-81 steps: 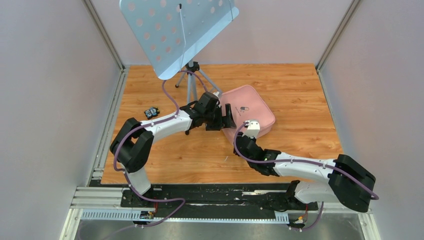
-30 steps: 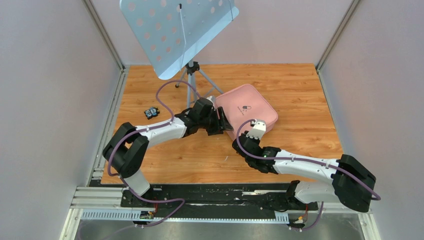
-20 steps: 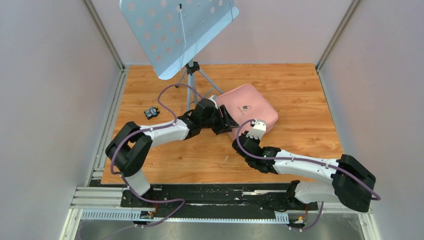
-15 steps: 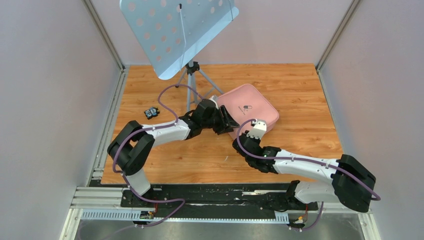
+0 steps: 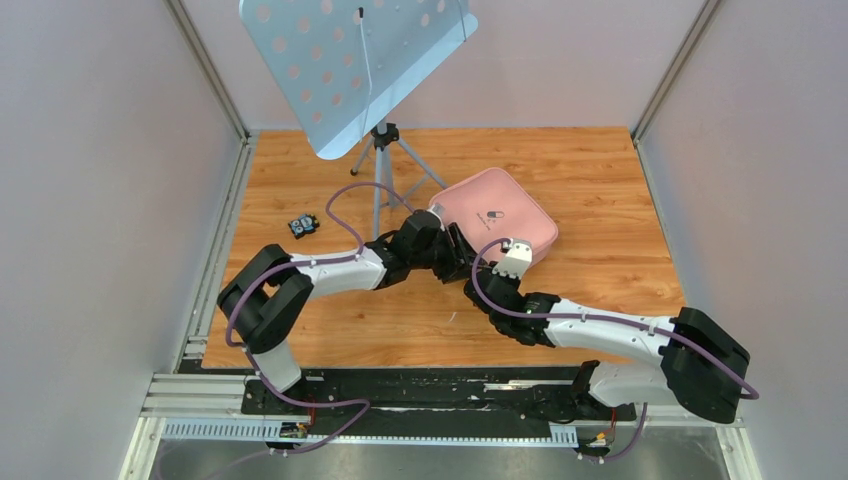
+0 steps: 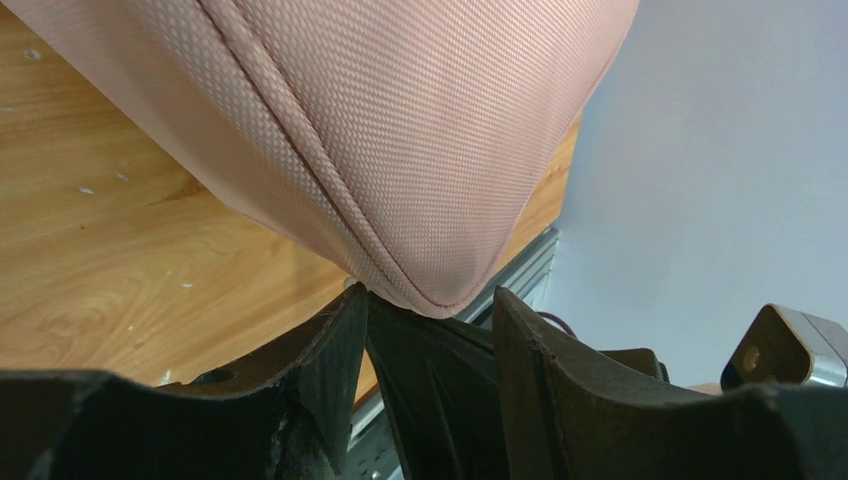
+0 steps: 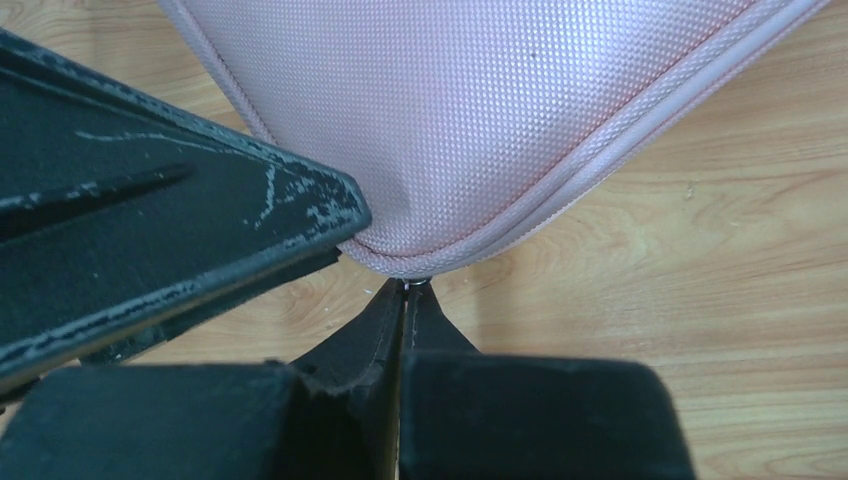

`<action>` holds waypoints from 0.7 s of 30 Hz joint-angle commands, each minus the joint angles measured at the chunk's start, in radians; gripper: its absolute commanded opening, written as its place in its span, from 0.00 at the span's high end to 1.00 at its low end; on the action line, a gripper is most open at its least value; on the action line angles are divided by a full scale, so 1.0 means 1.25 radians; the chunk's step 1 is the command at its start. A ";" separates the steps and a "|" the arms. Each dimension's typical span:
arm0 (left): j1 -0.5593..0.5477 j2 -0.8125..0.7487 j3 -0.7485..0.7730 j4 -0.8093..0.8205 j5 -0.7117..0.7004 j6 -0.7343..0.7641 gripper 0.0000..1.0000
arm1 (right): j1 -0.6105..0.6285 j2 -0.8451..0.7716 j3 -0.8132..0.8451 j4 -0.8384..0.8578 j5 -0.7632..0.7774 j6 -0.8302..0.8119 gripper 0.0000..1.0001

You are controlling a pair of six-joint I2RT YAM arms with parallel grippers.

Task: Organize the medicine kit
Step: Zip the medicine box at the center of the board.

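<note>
the medicine kit [image 5: 505,205] lies closed on the wooden desk [image 5: 600,160], right of centre and just right of the music stand [image 5: 350,70]. its lid faces up with the small pill logo showing. it sits turned on the diagonal, one rounded corner pointing toward the arm bases and the opposite corner toward the back wall. from above its sides look nearly equal, so i cannot tell which way the long axis runs.

both arms meet at that near corner. the left gripper [image 6: 428,305] has its jaws spread apart, and the corner of the kit dips into the gap between them, its seam touching the tip of one finger [image 6: 340,330]. nothing is clamped there. the right gripper [image 7: 405,300] has its jaws pressed together with the tips right at the piped edge of the same corner. whether they pinch anything is too small to tell.

a small dark object [image 5: 303,225] lies well apart, near the desk's left edge.
</note>
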 commanded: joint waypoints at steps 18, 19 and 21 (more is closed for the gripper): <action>-0.002 0.004 -0.015 0.006 -0.048 -0.037 1.00 | -0.003 -0.077 -0.042 -0.008 0.051 0.035 1.00; -0.002 0.003 -0.017 0.003 -0.051 -0.036 1.00 | -0.002 -0.082 -0.042 -0.018 0.057 0.038 1.00; 0.000 -0.002 -0.020 -0.001 -0.055 -0.035 1.00 | -0.003 -0.097 -0.043 -0.034 0.068 0.040 1.00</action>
